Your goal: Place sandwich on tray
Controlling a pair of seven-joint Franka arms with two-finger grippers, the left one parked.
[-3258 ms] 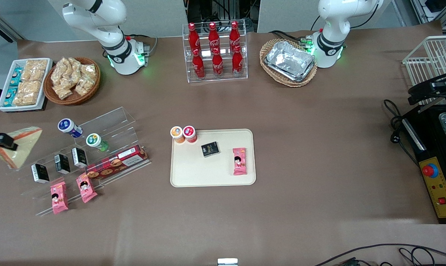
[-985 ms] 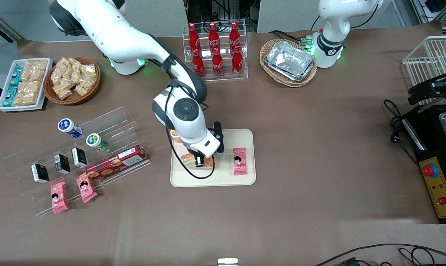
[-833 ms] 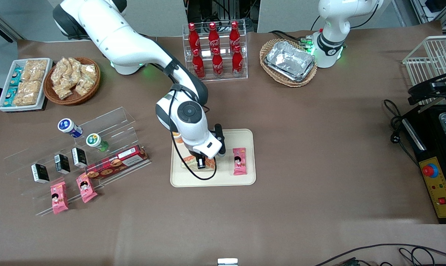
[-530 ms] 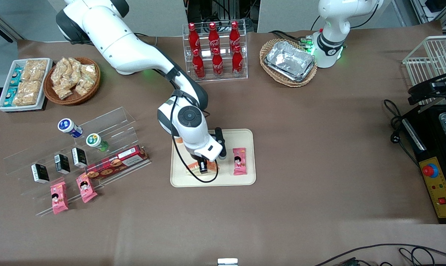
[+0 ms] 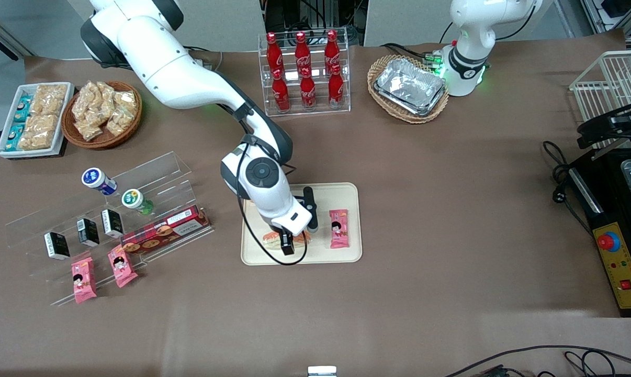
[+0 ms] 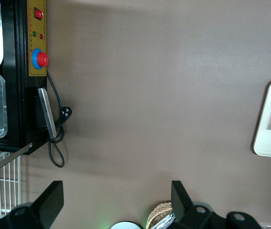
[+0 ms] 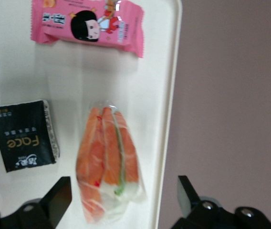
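The sandwich [image 7: 108, 162], a clear-wrapped wedge with orange and green filling, lies flat on the cream tray [image 7: 160, 90] close to its rim. In the front view only its ends [image 5: 270, 239] show under my wrist, near the tray's [image 5: 341, 255] edge nearest the camera. My right gripper [image 7: 122, 192] hovers just above it. It is open: the fingers [image 7: 59, 194] stand wide on either side of the sandwich and do not touch it. In the front view the gripper [image 5: 293, 242] sits over the tray.
On the tray lie a pink packet [image 5: 339, 228], a black packet [image 7: 25, 136] and two small tubs hidden under my arm. An acrylic shelf [image 5: 111, 220] of snacks stands toward the working arm's end. A cola rack [image 5: 304, 73] and a foil-tray basket [image 5: 408, 88] stand farther from the camera.
My gripper carried the sandwich toward the tray's near edge and lowered it. Its fingers are now open and the sandwich lies free on the tray.
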